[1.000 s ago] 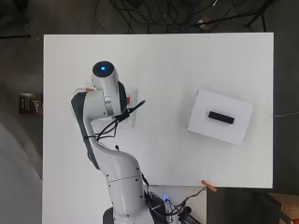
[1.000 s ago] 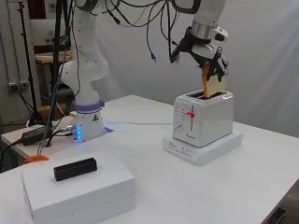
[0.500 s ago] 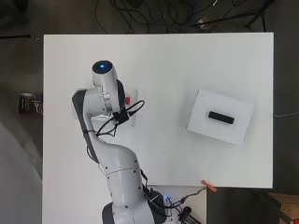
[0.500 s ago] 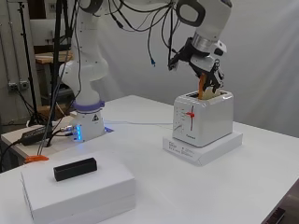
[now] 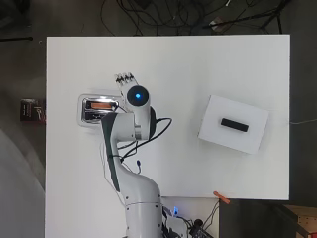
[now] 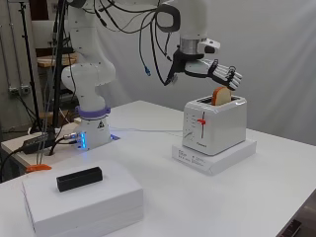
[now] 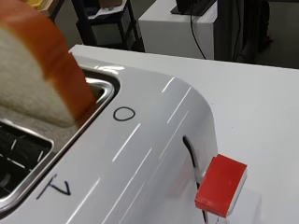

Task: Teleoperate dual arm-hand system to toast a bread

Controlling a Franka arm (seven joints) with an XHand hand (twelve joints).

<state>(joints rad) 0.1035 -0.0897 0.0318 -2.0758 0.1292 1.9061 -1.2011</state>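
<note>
A white toaster [image 5: 100, 110] [image 6: 216, 123] stands on a flat white slab [image 6: 214, 157] at the table's left in the overhead view. A slice of bread [image 6: 221, 95] [image 5: 102, 105] [image 7: 39, 79] sits upright in one slot, its brown-crusted top sticking out. The other slot [image 5: 94, 116] holds nothing. The red lever [image 6: 201, 121] [image 7: 220, 185] on the toaster's front is up. My hand [image 6: 213, 72] [image 5: 126, 78] hovers above and to one side of the bread, open, fingers stretched flat and holding nothing.
A white box [image 5: 233, 124] [image 6: 83, 199] with a black block [image 5: 234, 125] [image 6: 79, 178] on top lies at the table's right in the overhead view. An orange clip [image 5: 222, 198] [image 6: 37, 168] sits at the table's edge by the arm's base.
The hand lowered the bread into the toaster slot, let it go, and now spreads flat above and to one side of it, having swung away from the toaster's top.
</note>
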